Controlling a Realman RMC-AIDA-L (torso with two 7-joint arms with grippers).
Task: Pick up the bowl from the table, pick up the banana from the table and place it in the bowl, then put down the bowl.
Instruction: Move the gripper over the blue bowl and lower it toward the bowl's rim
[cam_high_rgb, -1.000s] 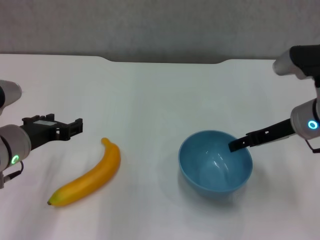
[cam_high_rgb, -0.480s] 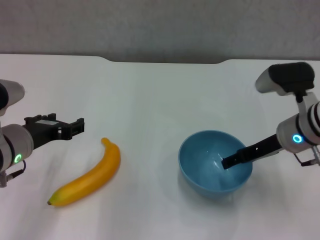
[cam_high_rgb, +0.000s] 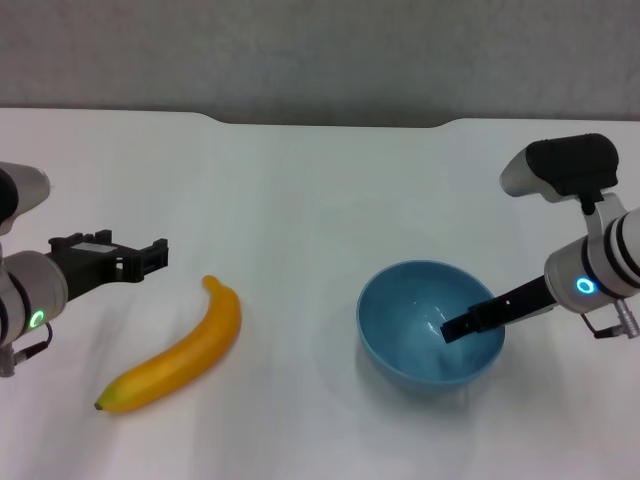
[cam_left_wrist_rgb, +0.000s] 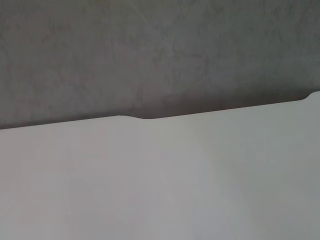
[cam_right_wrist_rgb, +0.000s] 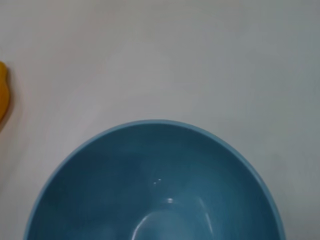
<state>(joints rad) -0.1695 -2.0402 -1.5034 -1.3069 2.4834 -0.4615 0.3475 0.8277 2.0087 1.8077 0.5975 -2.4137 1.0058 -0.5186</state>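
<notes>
Black finger of the right gripper (cam_high_rgb: 462, 326) dips inside the bowl (cam_high_rgb: 405, 345), likely to pinch its rim; its grip is unclear. The left gripper (cam_high_rgb: 150, 256) waits near the banana (cam_high_rgb: 180, 352) on the table (cam_high_rgb: 300, 200).

Head overview (wrist views seemingly closer)

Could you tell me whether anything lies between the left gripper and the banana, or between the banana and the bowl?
Nothing visible does. The left gripper hangs just beyond the banana, with only bare table between the banana and the bowl, where the right gripper reaches inside the rim.
</notes>
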